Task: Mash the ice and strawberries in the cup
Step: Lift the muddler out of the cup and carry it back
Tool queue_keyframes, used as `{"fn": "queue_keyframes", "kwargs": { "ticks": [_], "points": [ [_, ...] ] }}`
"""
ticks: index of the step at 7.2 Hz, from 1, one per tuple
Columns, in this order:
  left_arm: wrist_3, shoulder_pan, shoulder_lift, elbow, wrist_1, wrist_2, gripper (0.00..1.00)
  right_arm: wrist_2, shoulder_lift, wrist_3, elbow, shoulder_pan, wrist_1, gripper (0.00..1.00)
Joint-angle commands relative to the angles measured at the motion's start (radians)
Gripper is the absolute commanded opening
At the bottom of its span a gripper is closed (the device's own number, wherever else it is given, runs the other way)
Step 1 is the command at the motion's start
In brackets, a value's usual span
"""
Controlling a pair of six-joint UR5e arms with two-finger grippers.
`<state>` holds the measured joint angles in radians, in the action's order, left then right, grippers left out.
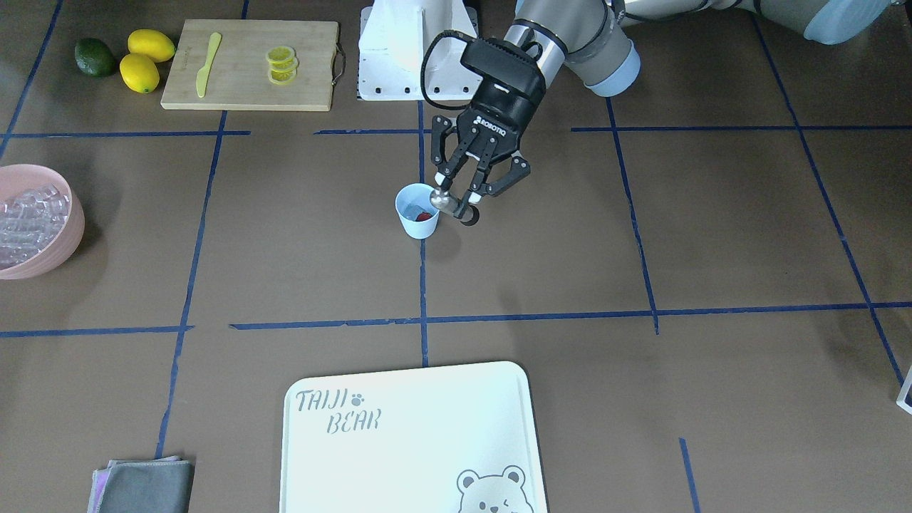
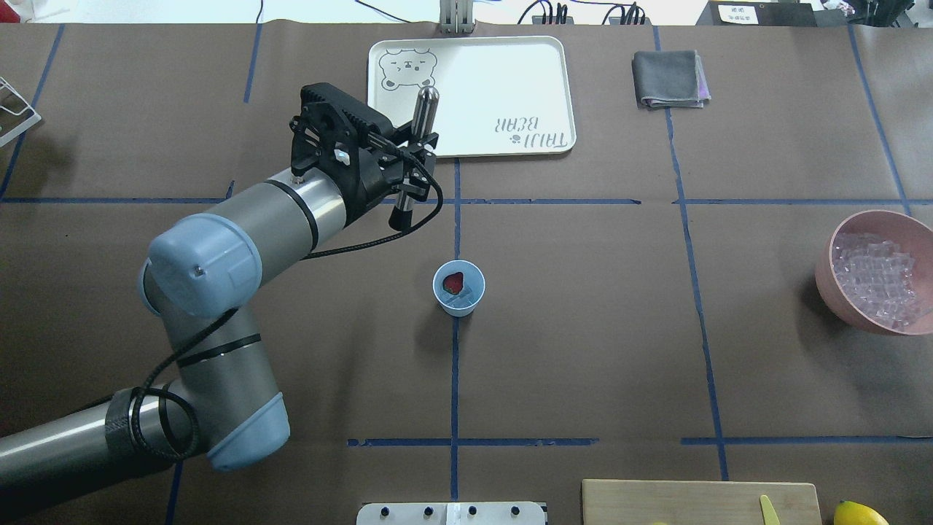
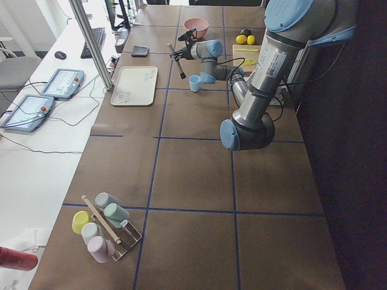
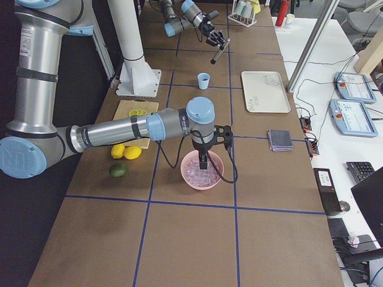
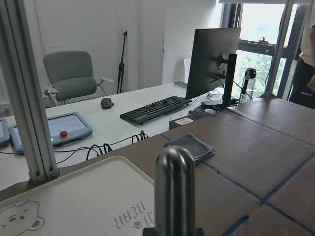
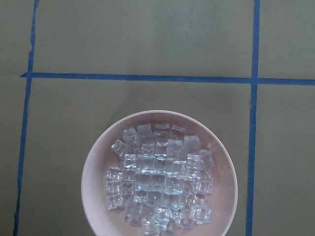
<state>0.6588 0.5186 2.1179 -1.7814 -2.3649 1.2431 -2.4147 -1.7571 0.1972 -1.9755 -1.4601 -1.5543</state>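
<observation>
The light blue cup (image 2: 458,286) stands mid-table with a red strawberry (image 2: 453,282) and clear ice (image 2: 471,293) inside; it also shows in the front view (image 1: 417,211). My left gripper (image 2: 412,169) is shut on a metal muddler (image 2: 423,109), held tilted in the air beside the cup, toward the tray, not in it. The muddler's rounded end shows at the bottom centre of the left wrist view (image 5: 174,182). My right gripper (image 4: 204,162) hangs above the pink bowl (image 6: 98,162) of ice cubes (image 6: 157,179); it is open.
A white bear tray (image 2: 510,73) and a grey cloth (image 2: 669,79) lie at the far side. A cutting board (image 1: 249,92) with lemon slices (image 1: 281,65) and a yellow knife (image 1: 208,64), two lemons (image 1: 146,60) and a green fruit (image 1: 95,57) lie near the robot's base.
</observation>
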Motion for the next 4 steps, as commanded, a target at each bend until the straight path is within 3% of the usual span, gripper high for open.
{"fn": "queue_keyframes", "kwargs": {
  "ticks": [1,4],
  "points": [
    [0.082,0.133,-0.114,-0.022,0.078,0.175,0.0,0.009,-0.009,-0.018,0.006,0.003,-0.007,1.0],
    [0.082,0.483,-0.324,0.002,0.12,0.717,0.0,0.011,-0.015,-0.032,0.01,0.003,-0.007,1.0]
  ]
}}
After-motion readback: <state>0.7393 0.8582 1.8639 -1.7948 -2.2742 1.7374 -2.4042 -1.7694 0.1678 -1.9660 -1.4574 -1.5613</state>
